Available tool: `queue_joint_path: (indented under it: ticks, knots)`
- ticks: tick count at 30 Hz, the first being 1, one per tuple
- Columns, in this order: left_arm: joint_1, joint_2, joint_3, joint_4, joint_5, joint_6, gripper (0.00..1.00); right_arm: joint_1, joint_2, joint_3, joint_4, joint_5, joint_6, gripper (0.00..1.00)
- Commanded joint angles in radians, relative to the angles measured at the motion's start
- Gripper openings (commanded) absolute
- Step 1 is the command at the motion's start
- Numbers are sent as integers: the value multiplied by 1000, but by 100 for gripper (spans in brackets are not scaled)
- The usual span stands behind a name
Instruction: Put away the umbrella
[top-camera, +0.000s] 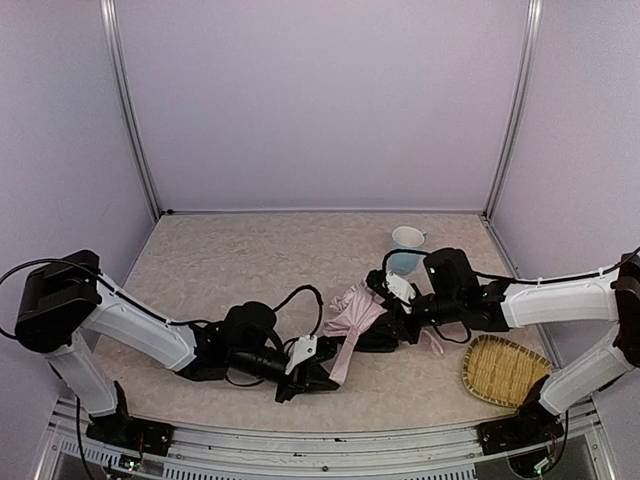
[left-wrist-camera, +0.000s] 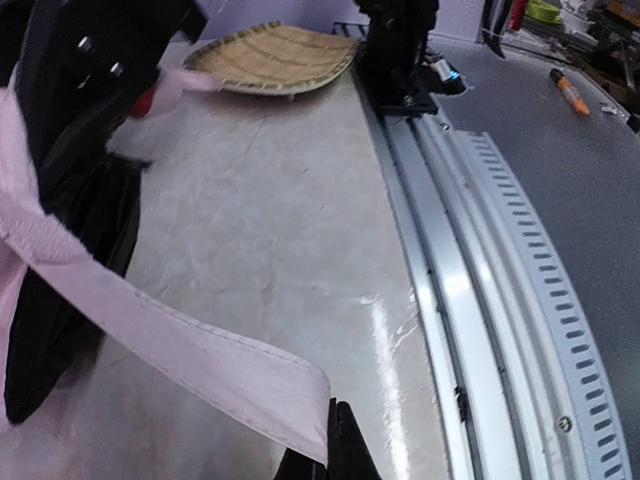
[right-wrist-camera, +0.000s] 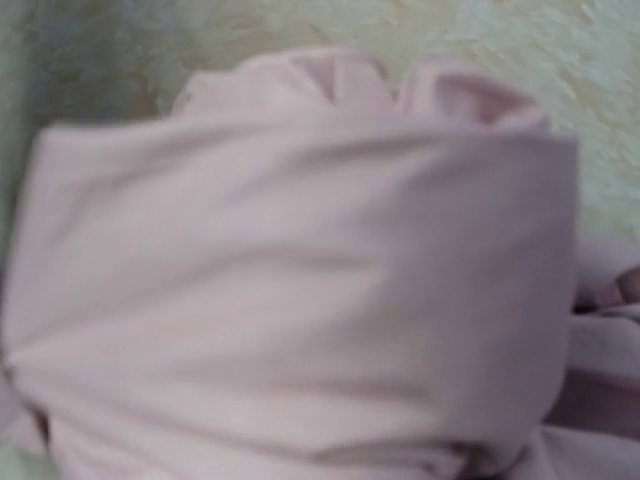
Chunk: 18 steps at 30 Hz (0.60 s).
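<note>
My left gripper (top-camera: 328, 377) pinches the umbrella (top-camera: 353, 310) at its seven o'clock end, my right gripper (top-camera: 392, 324) holds it; hard pulling could rip it.

open tabletop (top-camera: 220, 260) far left, umbrella (top-camera: 352, 312) centre, cup (top-camera: 406, 243) and tray (top-camera: 497, 370) right

Place: a robotics laboratory, inside an open-fronted test booth.
Walls: plain lilac panels (top-camera: 320, 100) between aluminium posts (top-camera: 133, 110).
Machines: left arm (top-camera: 135, 328) and right arm (top-camera: 560, 300), bolted on a metal rail (left-wrist-camera: 450, 300).
Outside: a grey workbench (left-wrist-camera: 580, 220) with an orange marker (left-wrist-camera: 567, 90).
</note>
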Motion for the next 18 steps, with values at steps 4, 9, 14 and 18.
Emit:
queue_joint_path:
  ticks: [4,9,14,18]
  knots:
    - [-36,169,85,11,176,-83,0,-41,-22,69,57,-1,77,1]
    - [1,243,98,108,224,-208,0,-41,29,50,40,94,151,13]
    - [40,207,34,238,196,-293,0,-33,143,42,78,77,235,36]
    - [83,201,15,228,154,-305,0,-3,172,69,36,81,225,82]
